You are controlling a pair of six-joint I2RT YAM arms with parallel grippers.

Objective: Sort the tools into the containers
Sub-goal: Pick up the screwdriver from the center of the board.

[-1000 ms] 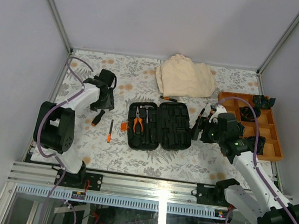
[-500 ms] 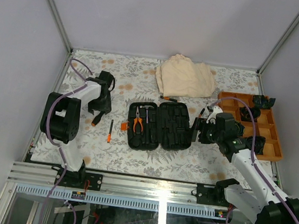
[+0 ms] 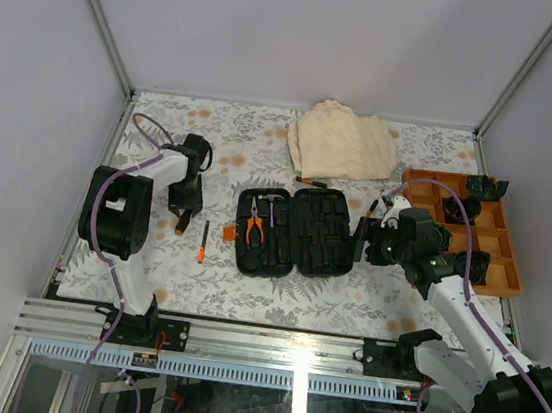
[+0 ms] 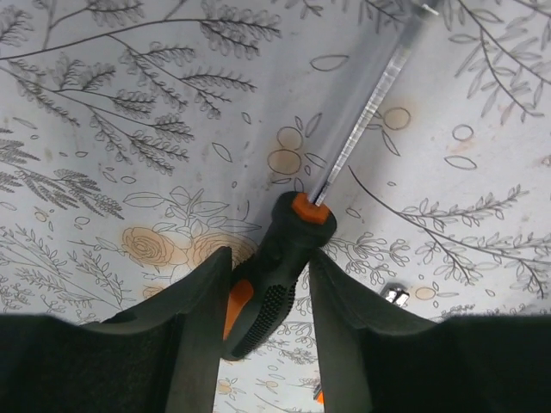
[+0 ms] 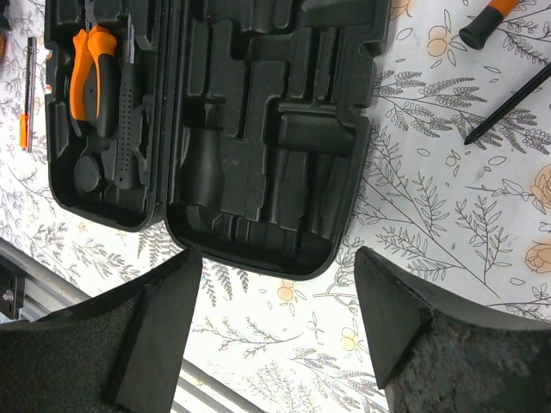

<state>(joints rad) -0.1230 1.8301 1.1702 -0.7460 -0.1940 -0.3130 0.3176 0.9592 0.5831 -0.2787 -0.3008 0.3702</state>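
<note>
The left claw (image 4: 267, 258) has come down to the flower-printed bench (image 3: 264, 140) and narrowed. A second ago it hung higher and wider, nearer the far-left corner. Now its fingers (image 4: 202, 297) sit either side of the black-and-orange rubber-handled screwdriver (image 4: 297, 225), and both seem to touch the handle. That tool lies flat near the bench's left edge, not yet lifted. I judge the pick-up to be at the squeeze, and I cannot tell if the hold is firm.

The right claw (image 5: 275, 258) has hardly shifted. It hangs wide and empty above the right end of the black hard-plastic tool case (image 3: 325, 235), which lies open mid-bench, toward the near edge.

Counted:
- One case with two hinged halves. The left half holds one pair of orange-handled pliers (image 3: 254, 228) and one black ribbed-handled tool (image 5: 129, 99). The right half's slots are bare.
- Four loose tools show from above:
  - the one between the left fingers
  - a thin orange screwdriver (image 3: 203, 242) just beside it
  - a small orange-and-black tool (image 3: 309, 181) behind the case
  - a slim dark tool (image 3: 371, 211) at the case's right end
- One beige folded cloth (image 3: 344, 142) at the far edge.
- One orange divided tray (image 3: 505, 257) along the right edge. Its black pieces are too small to count.

By that tally, I judge most of the sorting remains
</note>
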